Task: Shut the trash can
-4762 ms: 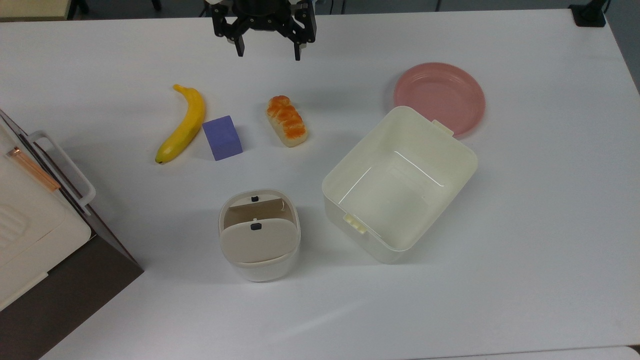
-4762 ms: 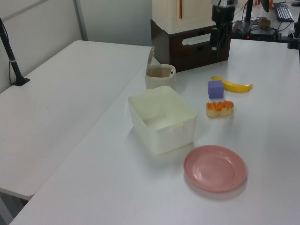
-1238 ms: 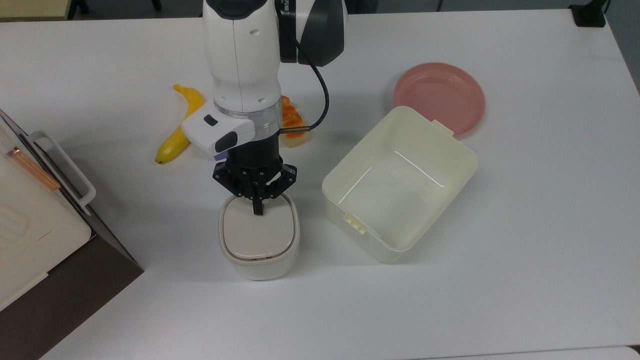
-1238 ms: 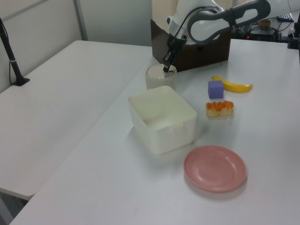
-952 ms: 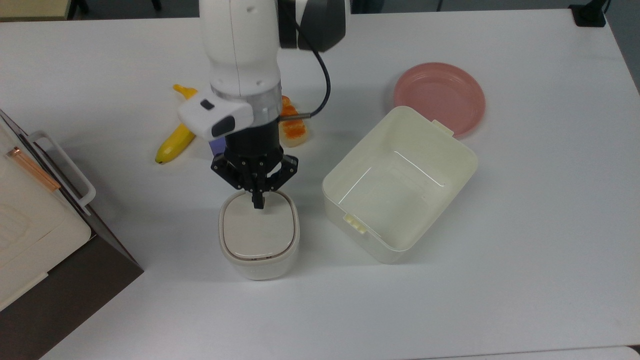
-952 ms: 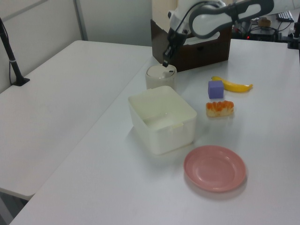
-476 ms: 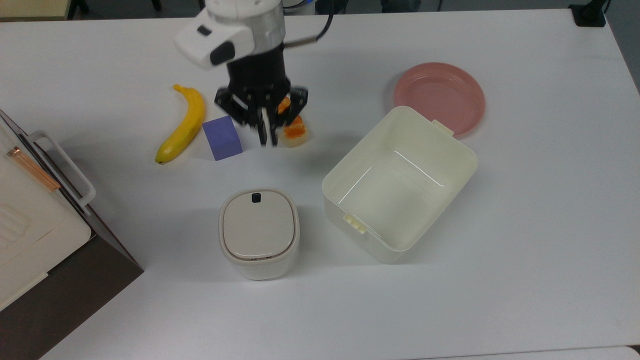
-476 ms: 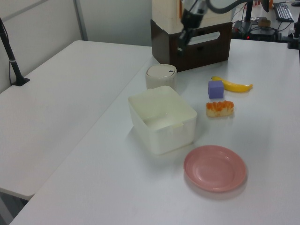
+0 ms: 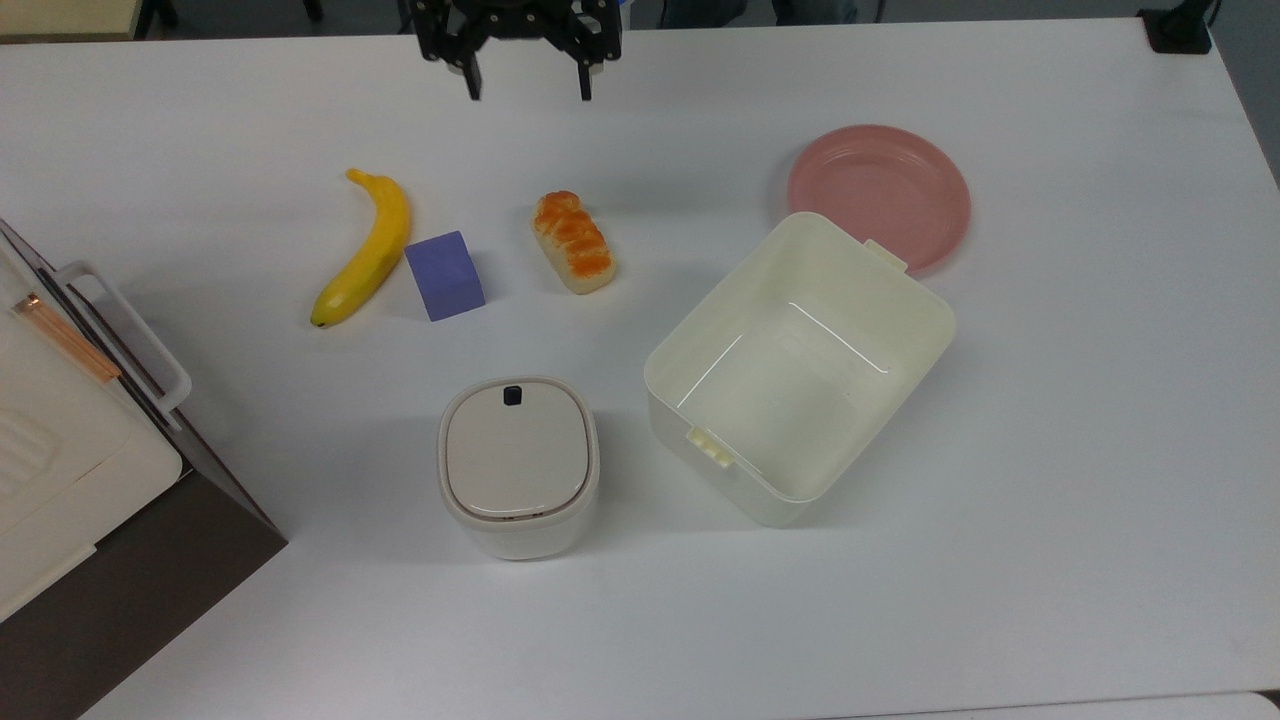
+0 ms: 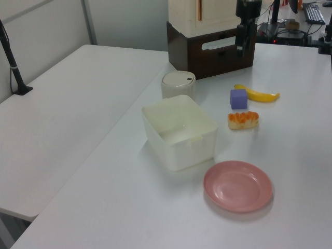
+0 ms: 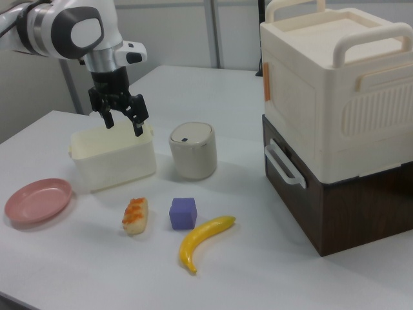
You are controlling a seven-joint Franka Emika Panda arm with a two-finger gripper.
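The trash can (image 9: 517, 465) stands near the middle of the table, small and white, its beige lid lying flat and shut with the black button (image 9: 512, 395) on top. It also appears as the trash can (image 10: 177, 84) beside the cream box, and as the trash can (image 11: 192, 150). My gripper (image 9: 528, 88) hangs open and empty at the top view's upper edge, far from the can. In the right view the gripper (image 11: 124, 126) hovers above the cream box, and the gripper (image 10: 240, 49) shows in front of the cabinet.
A banana (image 9: 365, 250), a purple cube (image 9: 445, 275) and a piece of bread (image 9: 574, 242) lie between gripper and can. A lidless cream box (image 9: 740, 490) sits at the can's right in the top view, a pink plate (image 9: 880, 190) behind it. A cream-and-brown cabinet (image 9: 60, 450) fills the left edge.
The lid, open at first, was pressed down and now lies shut. Afterwards my gripper lifted off the lid, drew back to the table's far edge and opened.
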